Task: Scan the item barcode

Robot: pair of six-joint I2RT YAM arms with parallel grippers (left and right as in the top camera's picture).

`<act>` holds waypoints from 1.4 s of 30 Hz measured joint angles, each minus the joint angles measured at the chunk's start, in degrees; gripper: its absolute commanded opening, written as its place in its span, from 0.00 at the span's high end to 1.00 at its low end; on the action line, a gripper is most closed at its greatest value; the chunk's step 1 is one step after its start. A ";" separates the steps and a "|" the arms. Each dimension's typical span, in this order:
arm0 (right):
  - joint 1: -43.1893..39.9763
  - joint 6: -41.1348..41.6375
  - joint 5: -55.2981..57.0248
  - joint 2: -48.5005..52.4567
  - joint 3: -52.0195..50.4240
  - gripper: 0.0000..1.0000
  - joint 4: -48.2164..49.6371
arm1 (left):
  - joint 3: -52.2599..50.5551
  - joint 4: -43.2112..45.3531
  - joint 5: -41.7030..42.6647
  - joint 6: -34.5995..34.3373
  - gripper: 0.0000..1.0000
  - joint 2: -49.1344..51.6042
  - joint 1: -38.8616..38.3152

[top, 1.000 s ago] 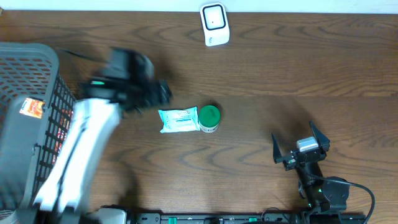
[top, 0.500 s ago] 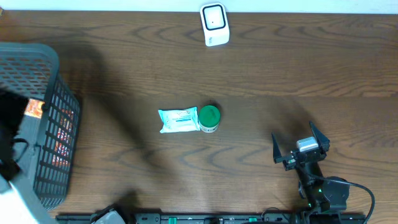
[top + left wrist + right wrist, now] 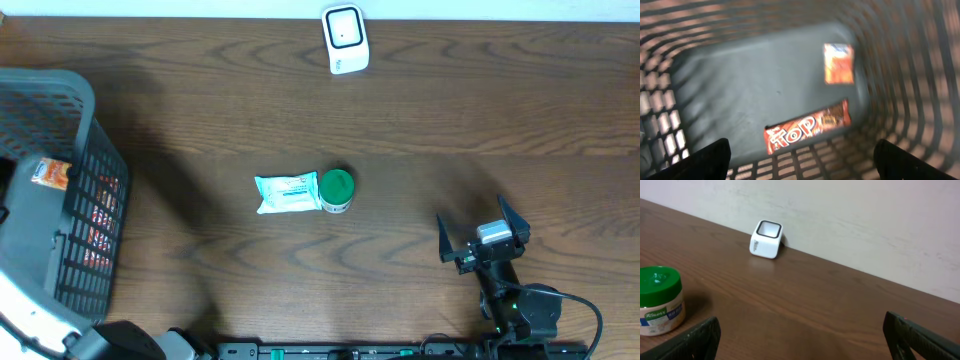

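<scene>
Noted jar (image 3: 336,190) upright near the middle of the table (image 3: 500,110), green lid on top; same jar (image 3: 659,300) at the left edge of the right wrist view, label partly readable. Found pack (image 3: 287,193) lying flat just left of jar, its end touching or all but touching jar; cannot tell which. Logged scanner (image 3: 345,38) beyond jar at the far table edge, well apart from it, window facing up; in right wrist view, scanner (image 3: 767,239) close against the wall (image 3: 865,215). Located right gripper (image 3: 472,212) right of jar and nearer the robot's side of the table, well apart from jar, pointed toward the far edge. Jaws wide, nothing between them; both fingertips at the bottom corners of its own view, right gripper (image 3: 807,340) over bare wood. Placed basket (image 3: 60,90) far left of jar, at the table's left end. Left gripper (image 3: 807,165) not made out from above; in its own view, aimed down into basket (image 3: 900,75), jaws wide, empty. Seen on basket floor: bar (image 3: 807,127) marked "TOP" lying slantwise, and orange packet (image 3: 838,62) near it, not touching. Left wrist view blurred; packet print unreadable. From above, packet (image 3: 50,173) picked out inside basket, and red bar through its slotted right side.
</scene>
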 measured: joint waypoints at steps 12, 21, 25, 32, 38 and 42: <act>0.00 0.00 0.00 -0.02 0.00 0.01 0.00 | 0.00 -3.89 14.10 26.75 0.08 11.28 -0.76; 0.02 0.00 0.00 -0.02 0.00 0.01 0.00 | 0.00 -6.45 15.19 35.01 0.08 16.92 -0.79; 0.02 0.00 0.00 -0.02 0.00 0.01 0.00 | 0.00 -6.99 15.30 36.74 0.08 20.76 -0.79; 0.00 0.00 0.00 -0.02 0.00 0.01 0.00 | -0.02 -7.26 15.30 38.01 0.08 28.06 -0.79; 0.00 0.00 0.00 -0.02 0.00 0.01 0.00 | -1.05 -7.02 15.30 38.23 0.08 31.82 -1.01; 0.00 0.00 0.00 -0.02 0.00 0.01 0.00 | -1.95 -7.23 15.30 38.36 0.07 32.87 -1.38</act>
